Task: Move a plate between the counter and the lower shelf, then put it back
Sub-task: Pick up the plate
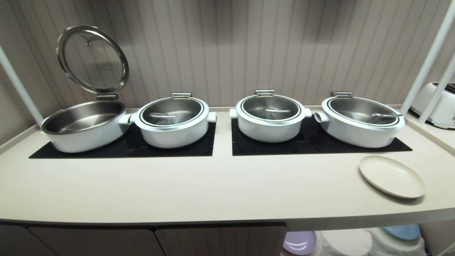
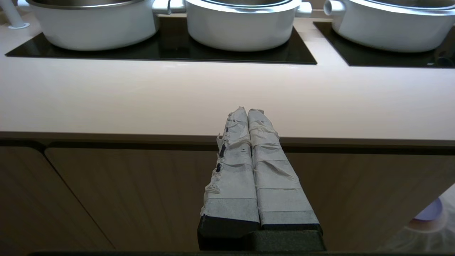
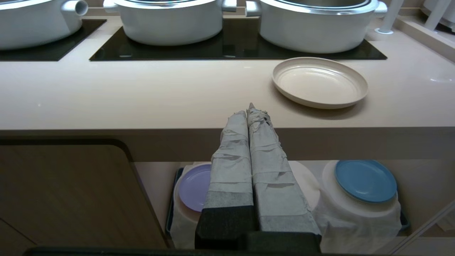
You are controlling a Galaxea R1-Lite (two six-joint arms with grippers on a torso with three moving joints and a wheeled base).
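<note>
I see the plate (image 1: 391, 176) lying on the counter (image 1: 199, 185), both my left gripper (image 2: 247, 111) and right gripper (image 3: 249, 108) pressed together holding nothing, so I think every step is left.

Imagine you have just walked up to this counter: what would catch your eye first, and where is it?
Four white pots in a row on the counter's black panels, the leftmost pot with its glass lid standing open. Next, the cream plate lying alone near the counter's right front edge. Below it, in the lower shelf, a lilac plate and a blue plate rest on cloth-draped pads.
</note>
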